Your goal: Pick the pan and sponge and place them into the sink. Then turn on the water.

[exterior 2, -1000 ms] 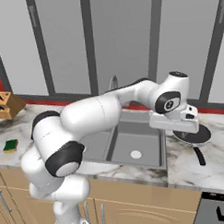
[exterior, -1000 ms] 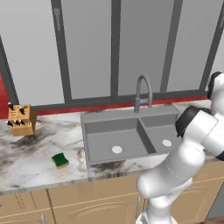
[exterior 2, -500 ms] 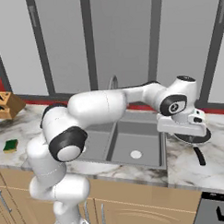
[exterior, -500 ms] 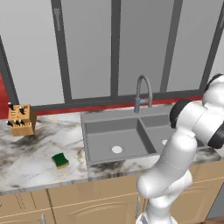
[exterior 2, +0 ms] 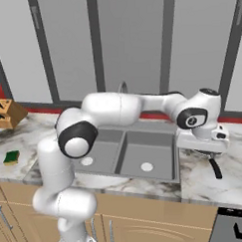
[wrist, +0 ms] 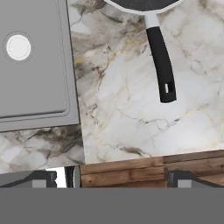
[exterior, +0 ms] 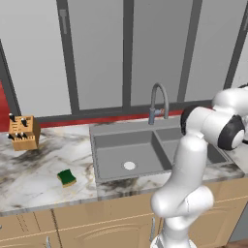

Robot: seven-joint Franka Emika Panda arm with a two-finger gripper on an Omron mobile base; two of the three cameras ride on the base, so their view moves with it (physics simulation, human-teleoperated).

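The dark pan [wrist: 142,5] lies on the marble counter right of the sink, its black handle [wrist: 161,65] pointing toward the counter's front edge. In the right base view my gripper [exterior 2: 203,147] hangs just above the pan, hiding most of it, with the handle [exterior 2: 215,168] sticking out below. In the hand view the gripper [wrist: 113,179] is open with nothing between its tips. The grey sink [exterior 2: 120,163] has its faucet [exterior: 157,100] at the back, and no water runs. The green sponge [exterior: 66,178] rests on the counter left of the sink [exterior: 104,167].
A wooden knife block [exterior: 23,133] stands at the far left of the counter. The counter's front edge and wooden cabinet fronts [wrist: 131,170] run close below the pan handle. A dark stove corner [exterior 2: 236,228] sits at the lower right.
The arm has stretched further right. The hand has shifted slightly right and down over the pan. Its jaws stayed open; pan and sponge have not moved.
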